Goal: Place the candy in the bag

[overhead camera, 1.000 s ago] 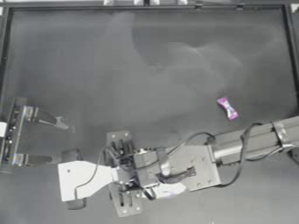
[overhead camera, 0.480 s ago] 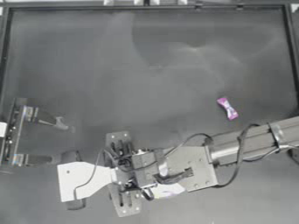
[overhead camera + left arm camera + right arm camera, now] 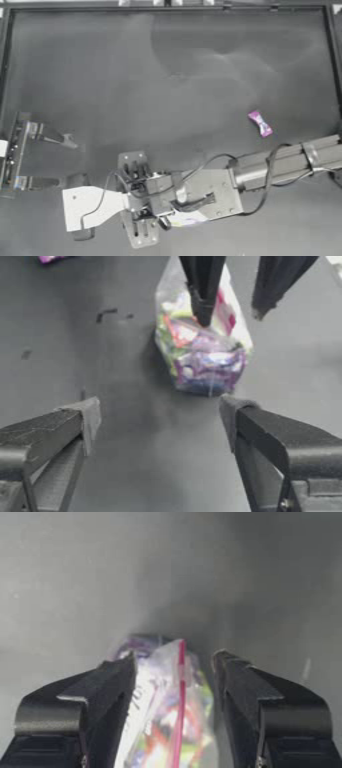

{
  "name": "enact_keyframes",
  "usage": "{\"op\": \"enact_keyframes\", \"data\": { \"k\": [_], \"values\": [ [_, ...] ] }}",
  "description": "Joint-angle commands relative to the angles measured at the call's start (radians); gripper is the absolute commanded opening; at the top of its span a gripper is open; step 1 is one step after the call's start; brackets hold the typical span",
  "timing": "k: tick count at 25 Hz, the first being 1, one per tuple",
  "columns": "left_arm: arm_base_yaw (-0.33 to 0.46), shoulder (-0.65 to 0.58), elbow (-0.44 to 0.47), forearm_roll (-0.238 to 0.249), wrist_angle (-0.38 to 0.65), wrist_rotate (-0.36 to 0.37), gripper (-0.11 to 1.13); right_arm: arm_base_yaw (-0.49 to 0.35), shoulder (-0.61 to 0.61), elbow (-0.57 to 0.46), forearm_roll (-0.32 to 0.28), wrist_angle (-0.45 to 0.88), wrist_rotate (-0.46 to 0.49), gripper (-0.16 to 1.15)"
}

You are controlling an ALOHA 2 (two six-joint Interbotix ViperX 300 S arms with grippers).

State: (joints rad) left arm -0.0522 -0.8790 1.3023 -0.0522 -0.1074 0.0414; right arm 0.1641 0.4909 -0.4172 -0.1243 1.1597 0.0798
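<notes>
The right gripper (image 3: 175,664) reached across to about 7 o'clock on the table (image 3: 167,75), its jaws apart on either side of the bag (image 3: 167,712), whose pink strip ran between them. The candy (image 3: 260,123) lay alone near 3 o'clock, well apart from the bag. The left gripper (image 3: 157,411) waited at 9 o'clock, jaws spread wide, facing the bag.

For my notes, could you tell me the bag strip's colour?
Pink, on the bag; clearest in the right wrist view.
</notes>
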Motion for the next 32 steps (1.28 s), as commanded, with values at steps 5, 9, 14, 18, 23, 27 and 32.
{"op": "enact_keyframes", "data": {
  "k": [5,9,14,18,23,27,32],
  "values": [
    [0.000,-0.029,0.000,-0.002,-0.009,-0.002,1.01,-0.002,-0.025,-0.025,-0.003,0.006,-0.003,0.67],
    [0.000,-0.034,0.003,-0.002,-0.009,-0.002,1.01,0.000,-0.025,-0.025,-0.011,0.015,-0.003,0.55],
    [0.000,-0.034,0.005,-0.002,-0.009,-0.002,1.01,0.000,-0.025,-0.028,-0.038,0.021,-0.002,0.43],
    [0.000,-0.032,0.005,0.000,-0.009,-0.002,1.01,0.002,-0.025,-0.026,-0.041,0.021,-0.003,0.31],
    [0.000,-0.025,0.002,-0.002,-0.009,-0.002,1.01,0.002,-0.032,-0.023,-0.038,0.018,-0.012,0.13],
    [0.000,-0.017,-0.003,-0.002,-0.018,-0.002,1.01,0.002,-0.034,-0.028,-0.037,0.017,-0.017,0.04],
    [0.000,0.029,-0.003,-0.017,-0.060,-0.002,1.01,0.002,-0.060,-0.005,-0.038,-0.018,-0.015,0.05]
  ]
}}
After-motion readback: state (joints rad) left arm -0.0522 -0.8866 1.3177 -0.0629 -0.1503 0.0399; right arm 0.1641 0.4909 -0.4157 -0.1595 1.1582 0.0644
